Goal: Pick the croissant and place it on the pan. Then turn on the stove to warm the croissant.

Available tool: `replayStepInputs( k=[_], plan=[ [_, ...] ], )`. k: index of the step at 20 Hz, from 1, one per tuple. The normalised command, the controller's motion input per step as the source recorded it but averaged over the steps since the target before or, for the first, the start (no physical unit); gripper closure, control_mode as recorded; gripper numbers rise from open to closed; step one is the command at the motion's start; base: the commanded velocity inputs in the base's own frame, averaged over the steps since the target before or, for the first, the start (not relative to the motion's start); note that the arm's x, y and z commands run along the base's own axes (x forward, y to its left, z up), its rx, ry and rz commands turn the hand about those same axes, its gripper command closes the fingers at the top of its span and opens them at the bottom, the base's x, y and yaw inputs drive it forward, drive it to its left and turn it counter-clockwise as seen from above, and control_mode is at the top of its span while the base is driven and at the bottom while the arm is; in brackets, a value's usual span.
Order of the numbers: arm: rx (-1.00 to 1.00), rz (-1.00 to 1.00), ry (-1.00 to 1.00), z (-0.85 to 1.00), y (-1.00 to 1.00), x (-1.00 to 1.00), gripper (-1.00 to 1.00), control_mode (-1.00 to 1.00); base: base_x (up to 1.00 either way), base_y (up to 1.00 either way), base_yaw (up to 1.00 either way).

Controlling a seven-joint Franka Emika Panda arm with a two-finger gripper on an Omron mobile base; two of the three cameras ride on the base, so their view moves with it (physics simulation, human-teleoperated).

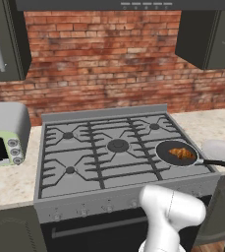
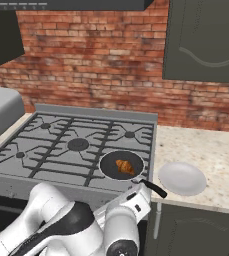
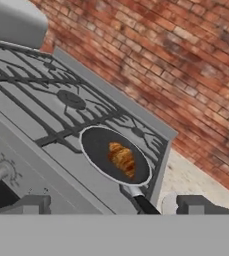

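From the left base view, you see the croissant (image 1: pixel 182 153) lying in the pan (image 1: pixel 163 149) at the stove's (image 1: pixel 84 197) front right corner, ready for warming. The right base view shows a white plate (image 2: pixel 182 178) beside it. In the hand view, your pincer (image 3: pixel 113 204) is spread, holding nothing, near the knobs (image 3: pixel 2 171).

A red brick wall (image 1: pixel 109 64) backs a speckled beige counter (image 2: pixel 216 160) (a white plate (image 2: pixel 182 178) lies on it), with dark cabinets (image 2: pixel 206 40) above and below, a toaster oven (image 1: pixel 3 133) at left.
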Motion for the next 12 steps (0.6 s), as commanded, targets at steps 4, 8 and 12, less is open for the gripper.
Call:
replayStepInputs(
  k=[4,8,12],
  plan=[
    [0.00,0.00,-0.11,-0.41,0.00,-0.20,-1.00,-1.00,0.00,0.00,0.00],
    [0.00,0.00,-0.09,-0.39,0.00,-0.18,-1.00,-1.00,0.00,0.00,0.00],
    [0.00,0.00,-0.07,-0.44,0.00,-0.04,-1.00,-1.00,0.00,0.00,0.00]
  ],
)
